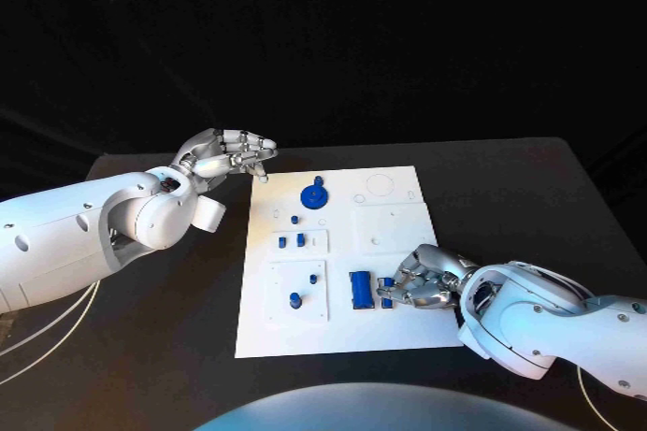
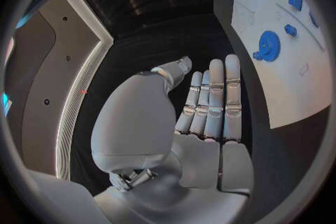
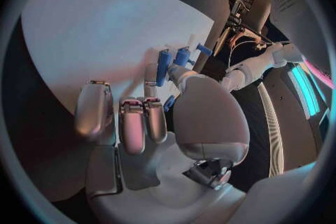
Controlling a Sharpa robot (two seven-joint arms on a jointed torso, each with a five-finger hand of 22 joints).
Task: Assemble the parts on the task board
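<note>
The white task board (image 1: 391, 202) lies in the middle of the black table. A round blue disc part (image 1: 314, 198) (image 2: 269, 43) sits near its far edge. Small blue parts stand in the left plates (image 1: 282, 242) (image 1: 295, 302). A long blue block (image 1: 360, 290) (image 3: 162, 67) lies near the board's near edge. My right hand (image 1: 422, 276) (image 3: 168, 117) hovers over the board beside that block, its fingers curled, pinching a small blue part (image 1: 387, 294) (image 3: 170, 102) between thumb and finger. My left hand (image 1: 226, 154) (image 2: 210, 106) hovers off the board's far left corner, fingers stretched out, holding nothing.
Bare black table (image 1: 539, 197) surrounds the board on both sides. White inset plates (image 1: 388, 227) lie on the right half of the board. Cables (image 1: 40, 337) hang under my left arm at the table's near left.
</note>
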